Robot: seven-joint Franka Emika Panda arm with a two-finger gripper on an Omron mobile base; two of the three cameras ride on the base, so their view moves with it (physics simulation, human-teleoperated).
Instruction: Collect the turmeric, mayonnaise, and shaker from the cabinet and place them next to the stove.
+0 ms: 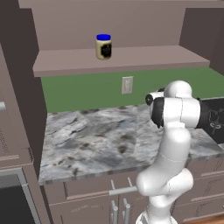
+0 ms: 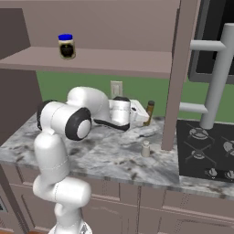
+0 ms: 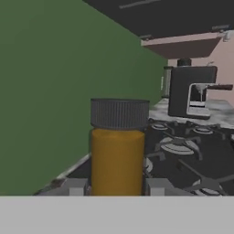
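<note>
My gripper (image 2: 142, 114) is shut on the turmeric (image 2: 149, 111), a slim amber bottle with a dark cap, low over the back of the counter near the green wall. In the hand view the turmeric (image 3: 118, 155) stands upright between my two fingertips (image 3: 76, 186), with the black stove (image 3: 192, 151) beyond it. The mayonnaise (image 1: 103, 47) (image 2: 66, 46), a cream jar with a blue lid, stands on the cabinet shelf (image 1: 140, 59) (image 2: 119, 61). On the counter sits the small pale shaker (image 2: 146, 148), just left of the stove (image 2: 205, 146).
A mauve cabinet side panel (image 2: 176, 77) comes down between the counter and the stove. A wall outlet (image 1: 127, 85) (image 2: 116, 88) sits on the green backsplash. A dark coffee machine (image 3: 189, 91) stands past the stove. Handled base drawers (image 1: 118, 191) run under the marble counter (image 1: 87, 140).
</note>
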